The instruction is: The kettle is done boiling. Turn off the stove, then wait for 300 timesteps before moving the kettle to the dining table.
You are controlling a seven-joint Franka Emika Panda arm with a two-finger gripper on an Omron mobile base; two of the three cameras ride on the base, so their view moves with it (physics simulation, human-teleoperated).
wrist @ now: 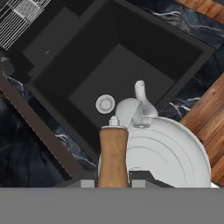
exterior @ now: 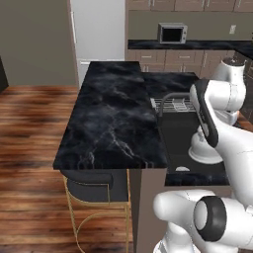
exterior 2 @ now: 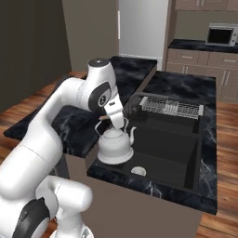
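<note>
The tan wooden grip of the kettle's handle (wrist: 113, 155) sits right at the lens in the hand view, pinched between the two light grey fingertips of the pincer (wrist: 113, 183), which is closed tight on it. The kettle (exterior 2: 114, 146) hangs below the white arm, its silver-white dome just beneath the hand and its short spout (wrist: 141, 92) pointing away from the camera, over the sink. In the right base view the kettle is at the near left corner of the black sink basin (exterior 2: 172, 148), over the basin's rim; whether its base touches the rim or is just clear of it cannot be told. The round drain (wrist: 105, 103) shows on the basin floor just beside the kettle's lid. Further back in the basin lies a wire dish rack (exterior 2: 172, 108), with a dark arched faucet (exterior 2: 135, 100) beside it. The sink is set in a dark marble worktop (exterior 2: 209, 135). To the arm's left, touching that worktop, stretches the dining desk (exterior: 111, 118), a long slab of black marble with white veins. A dark stool with a gold frame (exterior: 94, 190) stands tucked under its near end. On the far counter by the wall sits a microwave (exterior: 172, 33), and wooden flooring (exterior: 29, 128) lies around the island.
</note>
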